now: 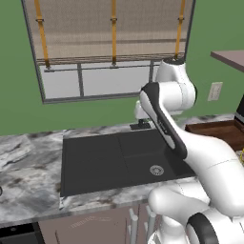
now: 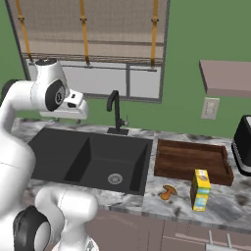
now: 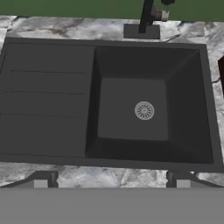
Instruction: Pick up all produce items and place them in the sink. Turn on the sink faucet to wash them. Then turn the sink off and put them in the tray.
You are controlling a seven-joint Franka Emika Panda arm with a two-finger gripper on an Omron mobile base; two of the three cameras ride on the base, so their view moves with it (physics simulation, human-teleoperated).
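Note:
In the hand view my gripper (image 3: 111,182) looks straight down on the black sink (image 3: 48,100), open, its two fingertips (image 3: 40,183) wide apart with nothing between them. The basin floor around the round steel drain (image 3: 144,110) is bare. At the sink's back edge stands the slim black faucet (image 2: 115,110), whose base (image 3: 141,30) also shows from the hand. My white hand (image 2: 66,109) hovers above the sink's left half (image 2: 54,147). A small orange produce piece (image 2: 168,192) lies on the counter in front of the brown wooden tray (image 2: 191,172), right of the sink.
A yellow carton (image 2: 200,188) stands beside the orange piece, at the tray's front rim. A black appliance (image 2: 242,147) sits at the far right. A window (image 2: 98,44) and the green wall are behind the faucet. My arm (image 1: 167,124) crosses over the sink's right side.

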